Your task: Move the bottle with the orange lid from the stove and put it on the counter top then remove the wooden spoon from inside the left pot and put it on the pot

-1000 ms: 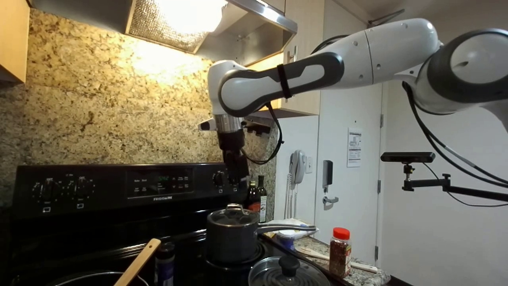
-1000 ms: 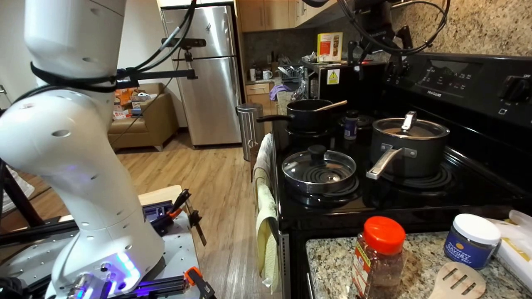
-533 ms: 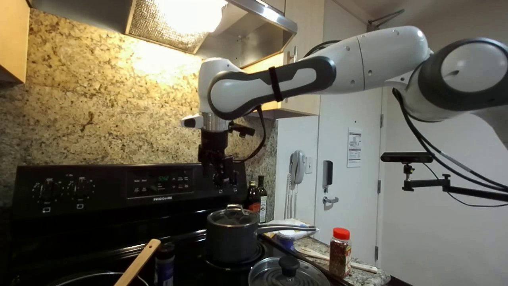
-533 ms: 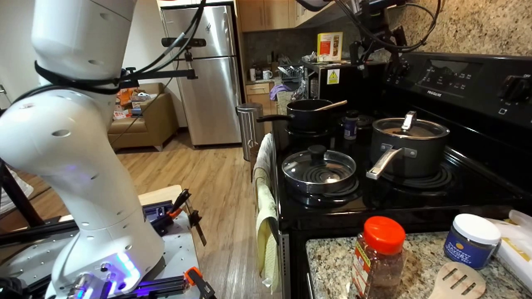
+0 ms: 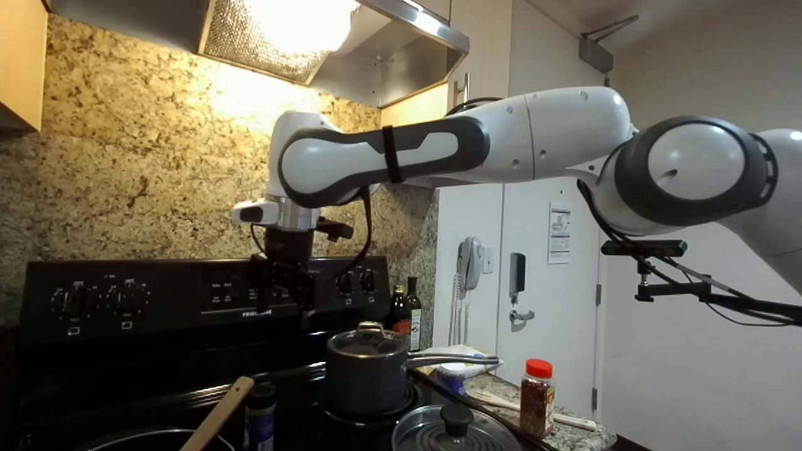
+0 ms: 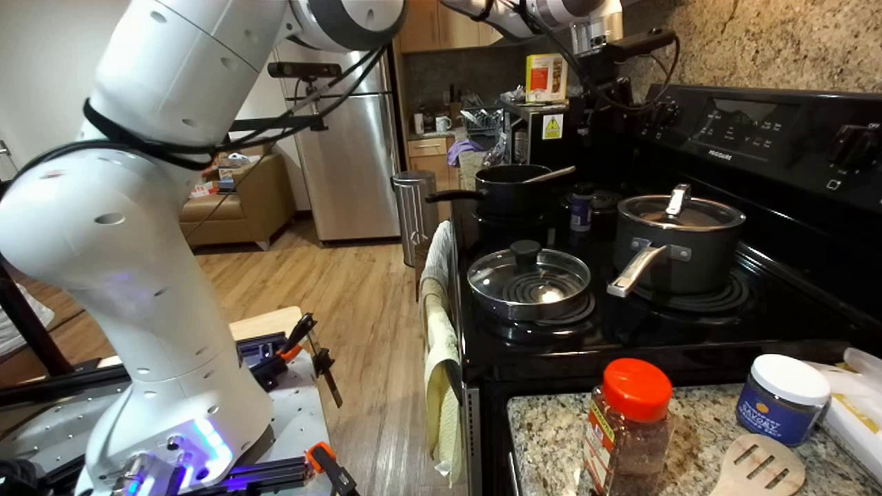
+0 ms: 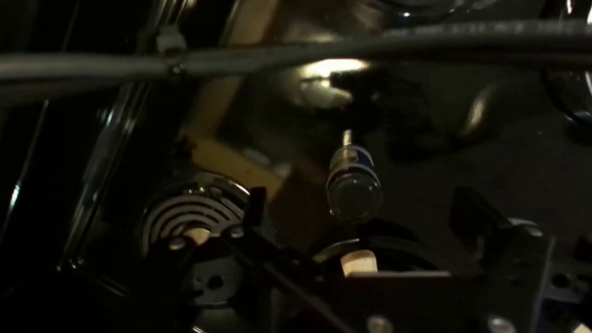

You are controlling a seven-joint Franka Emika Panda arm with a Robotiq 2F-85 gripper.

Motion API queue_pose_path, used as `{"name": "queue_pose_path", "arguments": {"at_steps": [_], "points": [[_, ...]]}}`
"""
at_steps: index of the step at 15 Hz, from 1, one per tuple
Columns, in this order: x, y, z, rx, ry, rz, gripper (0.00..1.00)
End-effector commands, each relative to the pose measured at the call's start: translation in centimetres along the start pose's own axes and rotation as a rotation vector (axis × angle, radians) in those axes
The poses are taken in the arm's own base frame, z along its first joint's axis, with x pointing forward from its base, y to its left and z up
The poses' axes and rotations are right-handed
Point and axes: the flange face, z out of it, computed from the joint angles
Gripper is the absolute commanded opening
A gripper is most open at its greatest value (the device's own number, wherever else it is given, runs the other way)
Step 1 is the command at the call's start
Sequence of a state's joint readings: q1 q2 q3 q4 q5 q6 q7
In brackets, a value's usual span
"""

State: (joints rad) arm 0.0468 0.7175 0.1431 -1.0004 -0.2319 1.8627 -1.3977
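Spoon (image 5: 218, 414) slants up from the left pot (image 6: 511, 196), below your end effector (image 7: 360, 199) (wide, empty), so maybe ease down.

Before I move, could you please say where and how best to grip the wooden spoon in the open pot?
I'd probably grip the wooden spoon by its upper handle from above, jaws across it: it slants up out of the open pot, with the dark-capped bottle nearby.
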Motion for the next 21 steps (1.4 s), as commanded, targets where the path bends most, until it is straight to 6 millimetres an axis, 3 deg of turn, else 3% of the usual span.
{"name": "queue_pose_path", "arguments": {"at_steps": [1,6,10,14,21], "points": [[3.3,0.8,1.0,0.038,0.083,-0.176,1.0],[6.3,-0.3,2.4,0.15,0.156,-0.409,1.0],[6.5,-0.5,3.9,0.182,0.157,-0.53,1.0],[5.9,1.5,4.7,0.05,0.144,-0.513,1.0],[5.5,1.6,6.7,0.058,0.178,-0.447,1.0]]}}
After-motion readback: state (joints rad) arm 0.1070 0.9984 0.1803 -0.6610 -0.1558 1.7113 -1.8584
